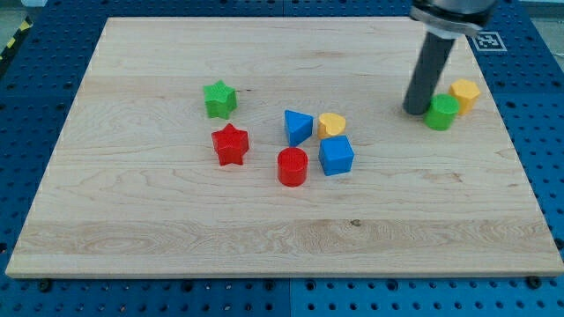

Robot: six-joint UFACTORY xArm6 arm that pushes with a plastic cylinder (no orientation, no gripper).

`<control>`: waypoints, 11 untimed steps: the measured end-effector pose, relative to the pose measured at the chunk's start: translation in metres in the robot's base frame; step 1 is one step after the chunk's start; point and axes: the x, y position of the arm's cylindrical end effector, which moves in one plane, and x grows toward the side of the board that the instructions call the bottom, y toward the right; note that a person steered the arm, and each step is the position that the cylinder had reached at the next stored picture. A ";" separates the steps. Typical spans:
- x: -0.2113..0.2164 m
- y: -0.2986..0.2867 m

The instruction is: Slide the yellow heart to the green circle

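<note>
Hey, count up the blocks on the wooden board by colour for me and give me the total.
Green: 2, the green star and the green circle
Red: 2, the red star and the red cylinder
Blue: 2, the blue triangle and the blue cube
Yellow: 2, the yellow heart and the yellow hexagon
Total: 8

One raised view, seemingly frontal, tilts down over the whole board (pixel 132 238).

We see our dark rod coming down from the view's top right, nearly upright with a slight lean; its wider collar is cut off by the top edge; my tip (pixel 414 110) rests at the board's surface.
</note>
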 end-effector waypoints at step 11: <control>0.079 -0.009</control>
